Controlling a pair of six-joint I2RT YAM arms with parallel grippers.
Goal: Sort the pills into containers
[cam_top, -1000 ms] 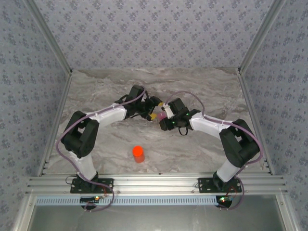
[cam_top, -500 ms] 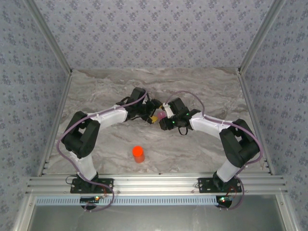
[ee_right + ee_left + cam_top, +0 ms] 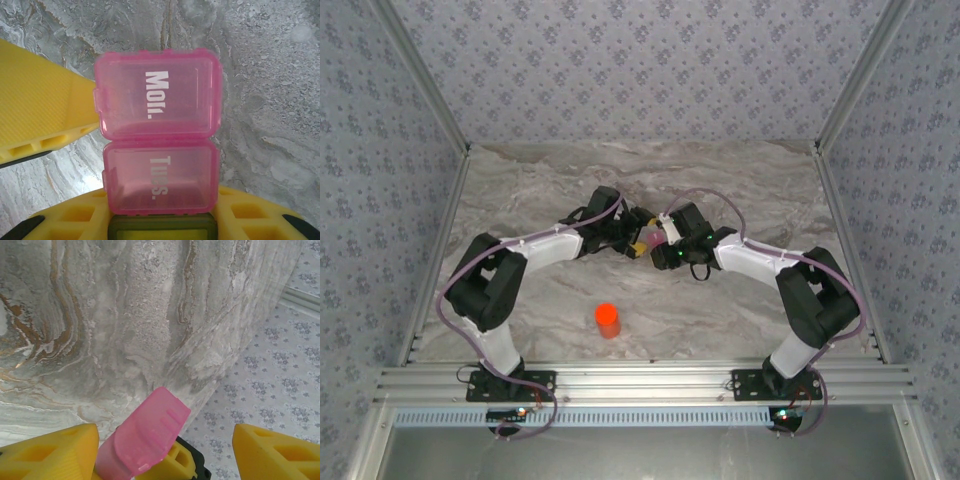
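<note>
Two arms reach in from the lower corners of the overhead frame and meet just above its centre on the marbled table (image 3: 520, 190). Left of centre and lower down, an orange-red bottle (image 3: 607, 319) stands upright alone, well apart from both arms. Higher and slightly right of it, the left gripper (image 3: 165, 434) has its yellow fingers (image 3: 50, 455) spread wide. In its wrist view one finger sits at the lower left and the other at the lower right. The pink end of the containers (image 3: 159, 130) pokes up between them, close by the left-hand finger, with open space on the other side. Whether that finger touches the box I cannot tell. Farther right, the right gripper (image 3: 162, 200) pinches the containers. In its wrist view, a yellow finger presses each side of the pink "Tues." compartment near the bottom of the frame. The "Mon." compartment juts out above, and the olive-green one sits at the bottom edge.
</note>
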